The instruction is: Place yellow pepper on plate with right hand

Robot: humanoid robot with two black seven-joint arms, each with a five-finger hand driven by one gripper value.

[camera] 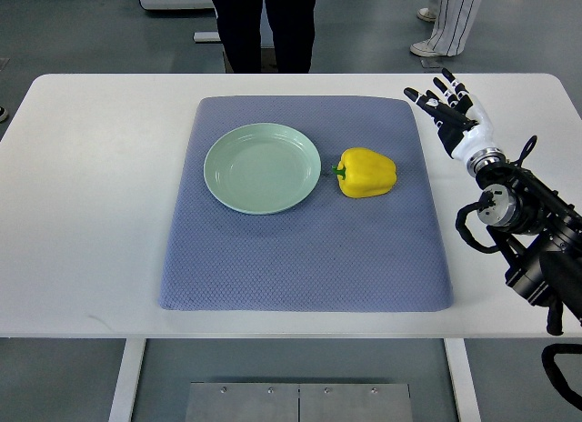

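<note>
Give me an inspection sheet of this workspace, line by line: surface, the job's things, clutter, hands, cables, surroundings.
Surface: white table with a blue-grey mat lying flat on it.
Job's things: yellow pepper on its side on the mat, stem toward the plate; green plate empty, left of the pepper.
Clutter: nothing seen.
Hands: right robot hand open, fingers spread, above the table's far right corner, holding nothing; left not in view.
Cables: black loops along the right forearm.
Surroundings: two people's legs stand beyond the table's far edge.
</note>
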